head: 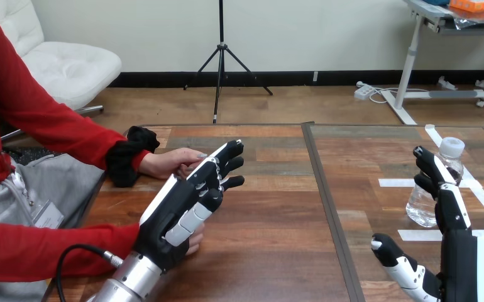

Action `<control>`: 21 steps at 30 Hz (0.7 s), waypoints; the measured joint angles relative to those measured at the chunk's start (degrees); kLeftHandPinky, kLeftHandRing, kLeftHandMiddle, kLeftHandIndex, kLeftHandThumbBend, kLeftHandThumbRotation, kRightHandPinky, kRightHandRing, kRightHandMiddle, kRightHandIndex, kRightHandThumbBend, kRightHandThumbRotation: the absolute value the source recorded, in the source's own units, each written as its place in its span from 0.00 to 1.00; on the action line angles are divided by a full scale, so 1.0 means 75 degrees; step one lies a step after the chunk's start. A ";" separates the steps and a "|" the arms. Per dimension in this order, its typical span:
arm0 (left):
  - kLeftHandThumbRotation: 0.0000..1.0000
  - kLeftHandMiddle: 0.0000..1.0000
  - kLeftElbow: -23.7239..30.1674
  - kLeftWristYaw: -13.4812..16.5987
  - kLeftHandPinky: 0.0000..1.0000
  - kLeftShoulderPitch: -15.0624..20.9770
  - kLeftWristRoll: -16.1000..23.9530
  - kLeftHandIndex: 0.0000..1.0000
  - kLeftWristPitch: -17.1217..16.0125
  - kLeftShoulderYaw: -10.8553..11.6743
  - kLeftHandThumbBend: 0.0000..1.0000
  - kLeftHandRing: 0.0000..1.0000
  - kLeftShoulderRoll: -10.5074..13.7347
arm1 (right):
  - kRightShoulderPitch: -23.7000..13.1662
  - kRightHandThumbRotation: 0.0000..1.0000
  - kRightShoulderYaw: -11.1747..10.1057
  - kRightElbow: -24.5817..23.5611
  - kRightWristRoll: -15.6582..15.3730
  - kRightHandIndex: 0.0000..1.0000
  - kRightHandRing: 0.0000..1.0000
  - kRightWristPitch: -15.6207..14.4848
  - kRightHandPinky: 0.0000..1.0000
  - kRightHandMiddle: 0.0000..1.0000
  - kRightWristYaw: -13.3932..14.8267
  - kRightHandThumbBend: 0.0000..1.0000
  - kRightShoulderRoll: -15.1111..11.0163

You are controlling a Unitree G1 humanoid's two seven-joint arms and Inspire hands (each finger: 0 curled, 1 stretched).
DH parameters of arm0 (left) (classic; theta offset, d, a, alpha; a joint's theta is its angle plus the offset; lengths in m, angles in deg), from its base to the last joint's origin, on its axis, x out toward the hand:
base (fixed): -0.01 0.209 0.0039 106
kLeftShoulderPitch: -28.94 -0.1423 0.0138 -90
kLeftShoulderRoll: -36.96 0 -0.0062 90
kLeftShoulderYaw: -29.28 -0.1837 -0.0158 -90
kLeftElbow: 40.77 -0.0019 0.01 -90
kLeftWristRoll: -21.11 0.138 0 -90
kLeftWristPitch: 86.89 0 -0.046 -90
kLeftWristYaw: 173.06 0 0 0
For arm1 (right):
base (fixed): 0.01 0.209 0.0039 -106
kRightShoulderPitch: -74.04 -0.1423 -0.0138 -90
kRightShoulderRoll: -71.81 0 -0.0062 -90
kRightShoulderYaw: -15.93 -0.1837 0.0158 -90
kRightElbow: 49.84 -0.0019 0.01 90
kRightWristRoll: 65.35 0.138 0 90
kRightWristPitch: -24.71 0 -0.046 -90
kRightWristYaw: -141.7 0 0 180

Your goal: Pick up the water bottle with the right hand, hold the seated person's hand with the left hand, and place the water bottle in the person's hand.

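- A clear water bottle with a white cap stands upright at the right of the frame, on the table; any print on it is too small to tell.
- The robot's right hand rises from the lower right, just beside and partly in front of the bottle. Its fingers are straight and its thumb is spread wide, so it grips nothing.
- Strips of white tape lie on the wood around the bottle.
- The wooden table has a dark seam running down its middle.
- At centre left, the robot's left hand reaches up with loose, nearly straight fingers and holds nothing.
- The person's hand rests on the table just behind those fingers.
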 measured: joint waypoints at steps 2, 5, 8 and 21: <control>0.83 0.97 0.0001 -0.0003 0.90 -0.0019 0.0000 0.93 0.0000 0.0000 1.00 0.96 0.0000 | 0.0001 0.77 -0.0007 0.0018 -0.0003 0.87 0.90 0.0000 0.85 0.90 -0.0002 0.91 0.0035; 0.82 0.97 0.0003 -0.0013 0.90 -0.0048 0.0000 0.94 0.0001 0.0001 1.00 0.96 0.0000 | 0.0005 0.77 -0.0007 0.0027 -0.0003 0.87 0.90 0.0000 0.85 0.90 -0.0025 0.92 0.0066; 0.82 0.97 0.0003 -0.0018 0.90 -0.0074 0.0000 0.93 0.0004 0.0001 1.00 0.96 -0.0002 | 0.0007 0.76 -0.0007 0.0027 -0.0002 0.87 0.90 0.0000 0.85 0.90 -0.0074 0.93 0.0077; 0.79 0.97 0.0004 -0.0103 0.91 -0.0099 -0.0003 0.94 0.0023 0.0005 1.00 0.97 -0.0012 | 0.0013 0.73 -0.0036 0.0027 0.0000 0.87 0.89 -0.0002 0.84 0.90 -0.0218 0.95 0.0085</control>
